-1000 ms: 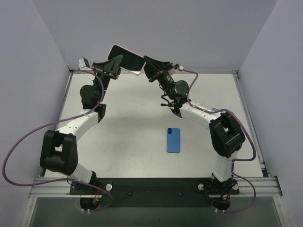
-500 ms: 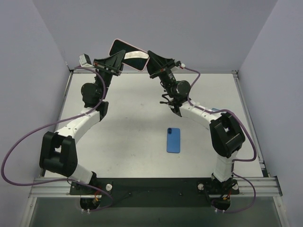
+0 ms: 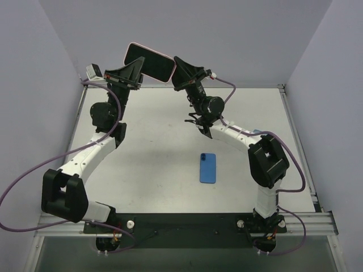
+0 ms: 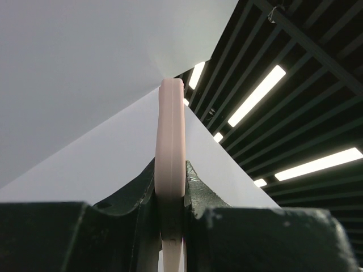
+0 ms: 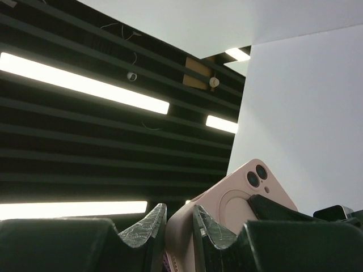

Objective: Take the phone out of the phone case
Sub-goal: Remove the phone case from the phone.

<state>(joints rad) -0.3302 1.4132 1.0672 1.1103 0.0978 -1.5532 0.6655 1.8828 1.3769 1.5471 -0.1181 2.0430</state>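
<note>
A phone in a pink case [image 3: 150, 61], dark screen towards the camera, is held in the air above the table's far edge. My left gripper [image 3: 139, 72] is shut on its left half. In the left wrist view the case's pink edge [image 4: 171, 130] stands upright between my left gripper's [image 4: 171, 190] jaws. My right gripper [image 3: 176, 72] is shut on the case's right end. The right wrist view shows the case's back [image 5: 235, 195] with two lenses, one corner between my right gripper's [image 5: 178, 226] jaws, and the left gripper's finger [image 5: 278, 208] on the back.
A blue phone [image 3: 208, 168] lies flat on the white table [image 3: 153, 164], right of centre and in front of the right arm. Purple cables hang from both arms. Grey walls close in the left, right and far sides.
Both grippers have carried the cased phone slightly higher. The left arm has swung leftward. The blue phone has not moved.
</note>
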